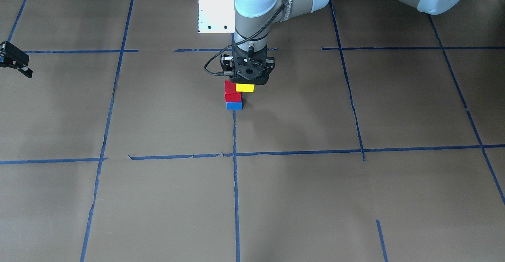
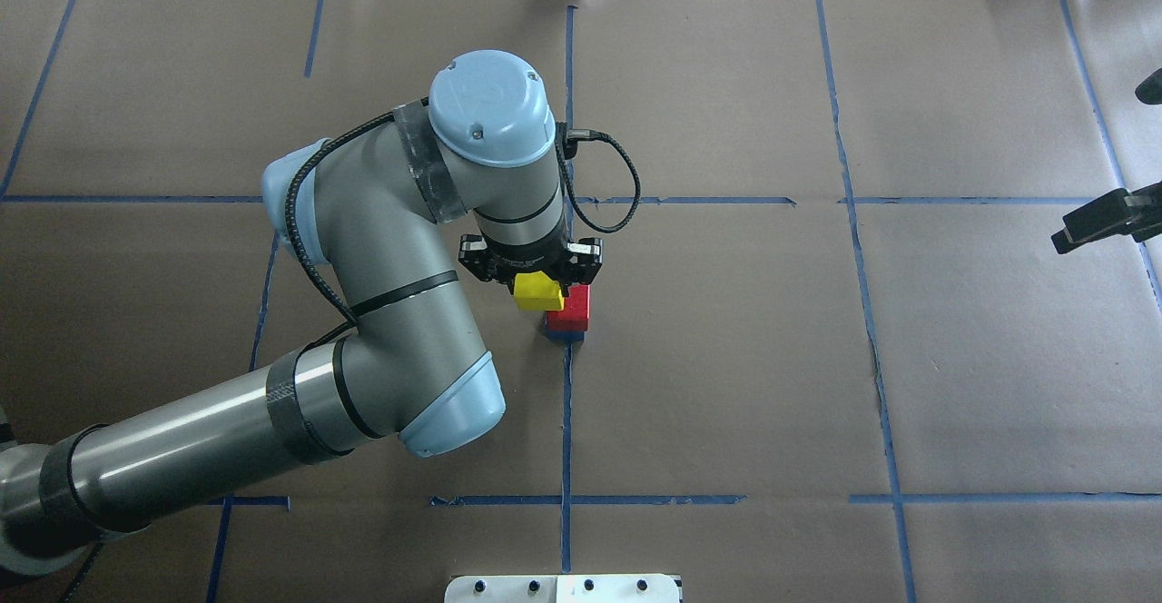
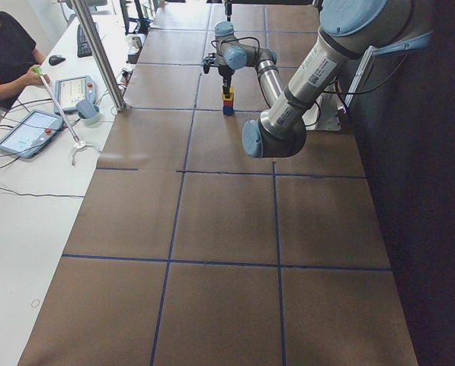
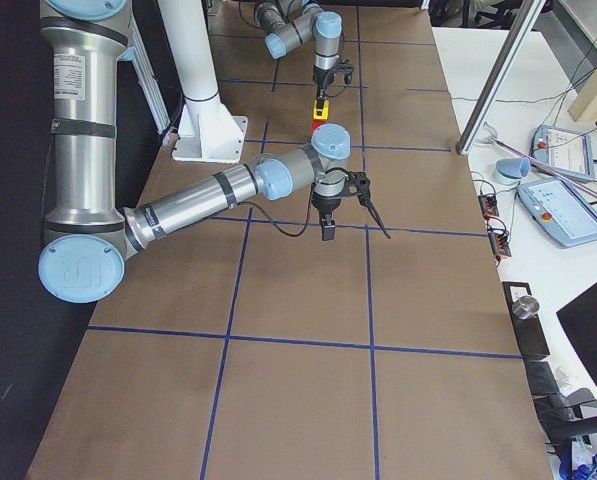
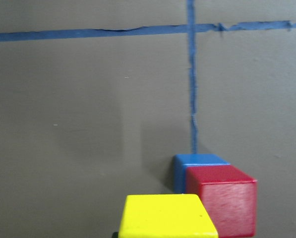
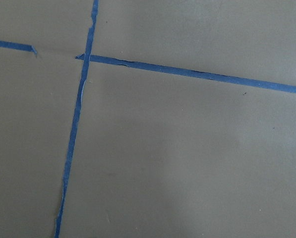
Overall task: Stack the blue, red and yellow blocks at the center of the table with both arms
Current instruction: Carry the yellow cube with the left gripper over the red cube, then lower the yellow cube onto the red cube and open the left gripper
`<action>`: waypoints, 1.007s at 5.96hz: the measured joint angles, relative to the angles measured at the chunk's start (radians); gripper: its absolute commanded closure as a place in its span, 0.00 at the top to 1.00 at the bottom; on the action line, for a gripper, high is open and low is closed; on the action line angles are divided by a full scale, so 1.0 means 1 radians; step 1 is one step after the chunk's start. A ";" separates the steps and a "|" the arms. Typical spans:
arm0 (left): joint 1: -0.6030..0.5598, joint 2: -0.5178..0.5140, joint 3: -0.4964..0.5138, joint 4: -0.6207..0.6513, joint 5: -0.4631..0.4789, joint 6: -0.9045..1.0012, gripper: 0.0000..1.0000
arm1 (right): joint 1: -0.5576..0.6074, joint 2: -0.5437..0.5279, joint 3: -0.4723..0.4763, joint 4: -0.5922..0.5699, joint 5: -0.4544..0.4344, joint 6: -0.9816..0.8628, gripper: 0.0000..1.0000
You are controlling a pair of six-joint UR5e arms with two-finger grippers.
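A red block [image 1: 232, 91] sits on a blue block [image 1: 234, 105] at the table's centre, on a tape line. My left gripper [image 1: 245, 85] is shut on a yellow block [image 1: 245, 88] and holds it at about the height of the red block's top, offset to one side. In the overhead view the yellow block [image 2: 537, 293] overlaps the red block's [image 2: 572, 310] left edge. The left wrist view shows yellow [image 5: 165, 215] beside red [image 5: 222, 201] and blue [image 5: 200, 159]. My right gripper [image 4: 356, 225] is open and empty, far from the stack; one of its fingers [image 2: 1098, 219] shows at the overhead view's right edge.
Brown paper with blue tape lines [image 1: 235, 155] covers the table. A white mounting plate [image 1: 215, 5] stands at the robot's base. An operator [image 3: 6, 53] and tablets [image 3: 29, 131] are at a side desk.
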 measured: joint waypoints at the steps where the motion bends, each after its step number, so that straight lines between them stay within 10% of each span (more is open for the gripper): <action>1: 0.002 -0.017 0.024 0.000 0.001 -0.018 0.04 | 0.000 -0.001 0.000 0.000 0.000 0.001 1.00; 6: 0.025 -0.047 0.059 -0.001 0.002 -0.080 0.11 | 0.000 -0.001 -0.002 -0.001 0.000 -0.002 1.00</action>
